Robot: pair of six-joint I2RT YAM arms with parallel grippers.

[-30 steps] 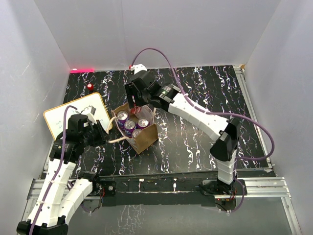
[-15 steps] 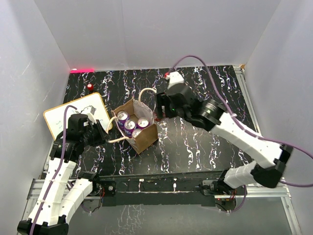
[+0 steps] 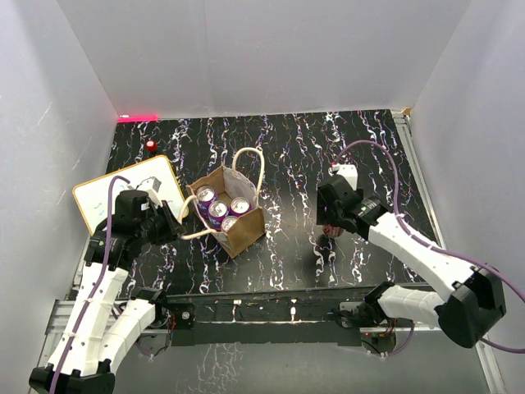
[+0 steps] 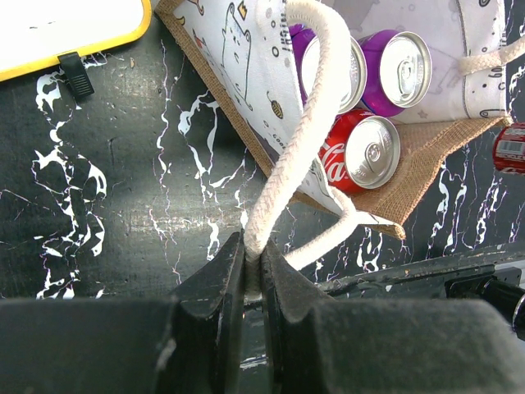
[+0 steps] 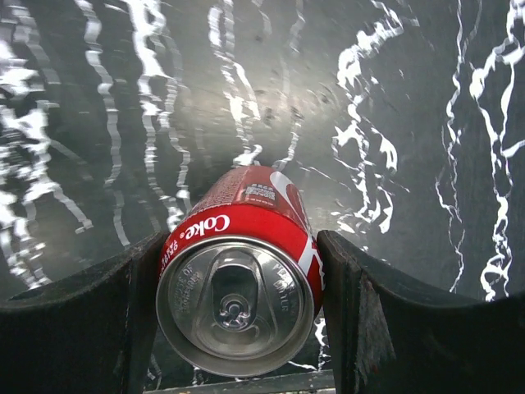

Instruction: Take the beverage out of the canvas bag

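Right gripper (image 3: 331, 225) – jaws clamped on Coke can (image 5: 238, 283) over counter (image 3: 287, 160), well right of canvas bag (image 3: 244, 235). Left gripper (image 4: 253, 275) jaws pinch cream handle (image 4: 305, 123). Other cans (image 3: 218, 209) in bag – whiteboard (image 3: 97, 197) just left.

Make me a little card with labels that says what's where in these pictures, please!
left fingers: shut on one cream handle of the canvas bag
right fingers: shut on a red Coke can, outside the bag, to its right
canvas bag: standing open on the table
inside the bag: a second Coke can and purple cans
whiteboard: left of the bag in the top view
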